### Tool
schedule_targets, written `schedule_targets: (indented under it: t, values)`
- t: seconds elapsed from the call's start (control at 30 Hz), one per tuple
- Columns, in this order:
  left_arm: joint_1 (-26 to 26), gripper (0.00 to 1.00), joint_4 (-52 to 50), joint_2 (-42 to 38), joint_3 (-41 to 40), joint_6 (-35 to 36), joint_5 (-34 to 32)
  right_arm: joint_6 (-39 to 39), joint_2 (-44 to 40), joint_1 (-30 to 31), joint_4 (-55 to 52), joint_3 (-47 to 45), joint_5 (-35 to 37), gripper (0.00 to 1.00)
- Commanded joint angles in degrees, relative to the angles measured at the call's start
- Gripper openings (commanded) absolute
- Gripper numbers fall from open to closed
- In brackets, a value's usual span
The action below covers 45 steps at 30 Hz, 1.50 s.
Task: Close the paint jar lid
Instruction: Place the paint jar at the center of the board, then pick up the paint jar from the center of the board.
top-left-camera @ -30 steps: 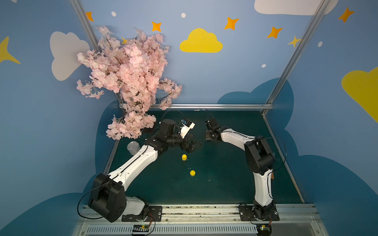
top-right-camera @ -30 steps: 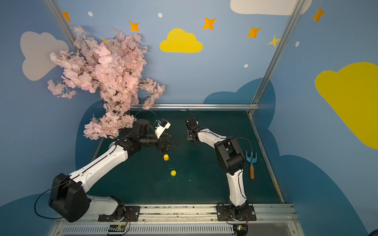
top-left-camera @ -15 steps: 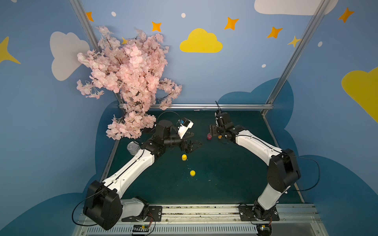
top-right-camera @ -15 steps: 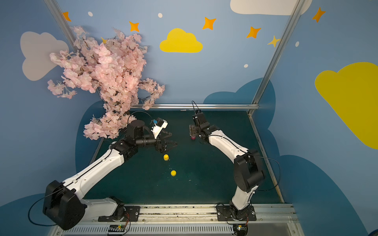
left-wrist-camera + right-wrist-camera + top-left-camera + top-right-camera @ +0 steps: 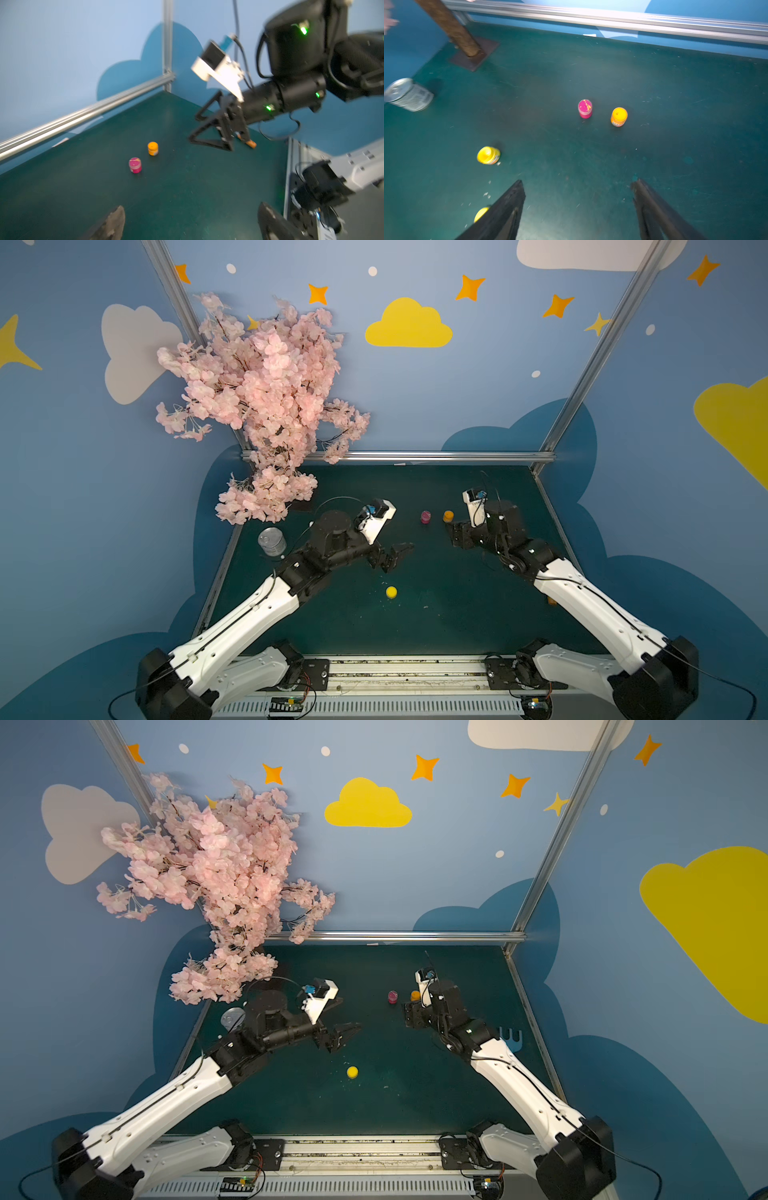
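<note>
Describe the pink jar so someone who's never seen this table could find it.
On the green table, look toward the middle of the back rail. Two small jars stand side by side there, not touching. The pink jar is nearer the blossom tree than the orange jar, and the only pink one.

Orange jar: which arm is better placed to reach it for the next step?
Right, probably. The right tool, open, faces the orange jar and is close beside it in both top views. The left tool, also open, is farther off, nearer a yellow item.

A staged robot test booth: cloud-painted blue walls [image 5: 457, 406], aluminium frame [image 5: 415, 456], green tabletop [image 5: 449, 626].
</note>
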Motion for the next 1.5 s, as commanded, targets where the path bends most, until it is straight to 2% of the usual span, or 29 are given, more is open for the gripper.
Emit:
schedule_targets:
  t: [0.0, 0.07, 0.1, 0.17, 0.23, 0.37, 0.47, 0.6, 0.7, 0.77, 0.83, 1.0, 1.1, 1.2, 1.3, 1.47]
  values:
    - [0.4, 1.0, 6.56, -10.84, -7.71, -11.38, -9.64, 0.56, -5.82, 0.06, 3.06, -5.97, -5.21, 0.83]
    - [0.57, 1.0, 3.86, -16.41, -10.45, -17.68, -12.79, 2.26, -8.01, 0.2, 5.67, -10.03, -6.66, 0.83]
    - [0.64, 1.0, 1.58, -17.97, -10.59, -18.55, -13.53, 2.76, -8.52, 0.39, 7.79, -11.86, -8.44, 0.83]
    - [0.66, 0.99, -5.52, -18.1, -8.26, -15.05, -13.46, 3.49, -7.43, 1.27, 10.68, -12.77, -11.74, 0.83]
    - [0.66, 0.94, -10.85, -17.35, -5.64, -10.94, -12.4, 3.68, -4.73, 3.53, 11.98, -13.77, -12.63, 0.82]
    - [0.4, 1.0, -8.64, -22.22, -8.43, -2.12, -9.16, 5.32, 1.97, 9.03, 12.84, -10.92, -9.53, 0.81]
    - [0.39, 1.0, -13.06, -23.0, -7.07, -1.41, -13.11, 6.23, 7.41, 12.07, 14.56, -9.49, -8.21, 0.81]
    - [-1.06, 1.0, -21.11, -18.02, -1.87, -5.44, -21.37, 6.67, 14.27, 15.59, 16.64, -6.73, -7.21, 0.81]
    - [-1.12, 1.0, -27.57, -15.39, 1.31, 2.3, -16.57, 6.12, 20.65, 18.45, 16.58, -2.3, -6.35, 0.81]
    - [-0.97, 1.0, -26.69, -16.0, 0.73, 1.28, -18.83, 5.5, 25.13, 20.19, 13.92, 2.31, -5.74, 0.81]
    - [-0.48, 1.0, -25.4, -17.13, -0.49, -0.1, -18.4, 4.56, 30.08, 21.26, 9.31, 8.23, -6.12, 0.8]
    - [-0.32, 1.0, -24.16, -16.55, -0.16, -3.13, -19.92, 2.93, 40.79, 24.01, 5.7, 17.9, -3.38, 0.79]
    - [1.59, 1.0, -23.44, -21.4, -1.75, 0.86, -14.31, 3.43, 44.49, 24.32, 5.5, 20.54, -2.82, 0.79]
    - [2.86, 1.0, -21.77, -25.88, -3.7, 0.05, -14.86, 4.07, 47.09, 24.71, 4.77, 22.22, -1.27, 0.76]
    - [3.35, 1.0, -21.56, -26.56, -3.82, -0.26, -15.08, 4.21, 49.1, 25.42, 4.34, 23.25, 1.12, 0.72]
    - [4.95, 0.98, -21.55, -23.98, -3.08, -0.9, -10.66, 4.94, 51.91, 26.0, 4.55, 24.94, 3.77, 0.66]
